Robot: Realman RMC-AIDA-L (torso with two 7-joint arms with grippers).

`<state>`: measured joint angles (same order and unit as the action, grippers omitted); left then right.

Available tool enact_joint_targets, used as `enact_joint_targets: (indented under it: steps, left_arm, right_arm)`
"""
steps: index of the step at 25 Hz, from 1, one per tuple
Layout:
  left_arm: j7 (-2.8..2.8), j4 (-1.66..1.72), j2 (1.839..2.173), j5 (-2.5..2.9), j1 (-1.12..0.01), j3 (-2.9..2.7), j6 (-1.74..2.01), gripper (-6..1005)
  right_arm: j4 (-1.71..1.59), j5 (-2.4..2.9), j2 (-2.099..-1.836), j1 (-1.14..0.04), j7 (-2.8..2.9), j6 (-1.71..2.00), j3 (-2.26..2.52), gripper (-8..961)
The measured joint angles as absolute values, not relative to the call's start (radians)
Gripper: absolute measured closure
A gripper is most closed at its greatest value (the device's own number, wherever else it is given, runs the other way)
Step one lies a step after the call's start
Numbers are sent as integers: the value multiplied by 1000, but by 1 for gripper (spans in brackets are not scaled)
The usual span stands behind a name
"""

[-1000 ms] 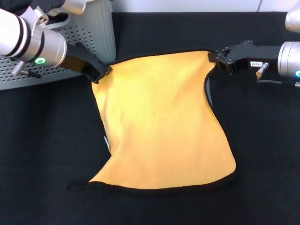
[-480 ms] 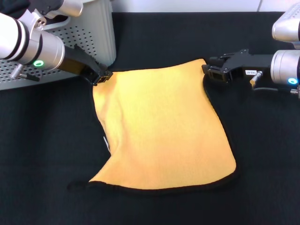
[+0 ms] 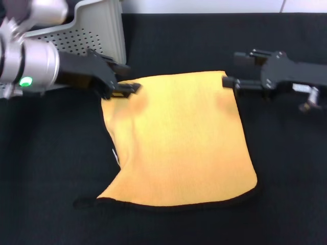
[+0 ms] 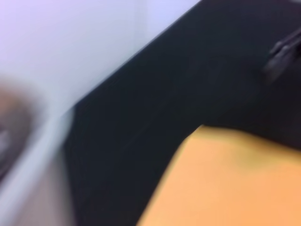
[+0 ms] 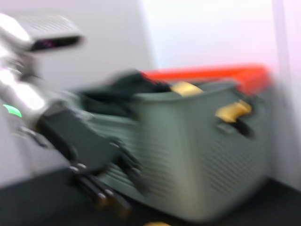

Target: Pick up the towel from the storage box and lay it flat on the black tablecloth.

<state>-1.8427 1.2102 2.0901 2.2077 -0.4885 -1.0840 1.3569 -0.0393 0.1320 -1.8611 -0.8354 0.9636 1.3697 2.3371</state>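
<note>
The orange-yellow towel (image 3: 179,140) lies spread on the black tablecloth (image 3: 46,153), its near left edge curled inward. My left gripper (image 3: 126,76) hovers open at the towel's far left corner, one finger over the corner and nothing between the fingers. At the far right corner my right gripper (image 3: 232,68) also stands open, its lower finger hovering above the towel's edge. The storage box (image 3: 97,35) stands at the far left behind the left arm. The left wrist view shows the towel (image 4: 225,183) and tablecloth (image 4: 141,117). The right wrist view shows the storage box (image 5: 197,155) and the left gripper (image 5: 108,188).
A white wall (image 3: 204,5) borders the table's far edge. Something red (image 5: 207,74) lies on top of the storage box in the right wrist view. Black cloth stretches around the towel on all sides.
Both grippers have opened and let go of the towel's far corners. The far edge has dropped onto the tablecloth, and both arms have lifted slightly.
</note>
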Motion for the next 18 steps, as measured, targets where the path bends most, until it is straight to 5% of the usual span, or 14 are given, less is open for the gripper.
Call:
enact_joint_targets:
  steps: [7,14,18]
  left_arm:
    - [-1237,1013,2064,1718,-345,-962,1668,477]
    - [-963,528,1944,1607,-399,-788,1927,480]
    - [-958,517,1941,1631,-392,-795,1933,480]
  right_arm:
    - [-40,135,-1877,-729,854,1699,2343,186]
    - [-41,150,-1940,-718,835,1825,2352,132]
    - [-50,176,-1948,-756,848,1821,2351,132]
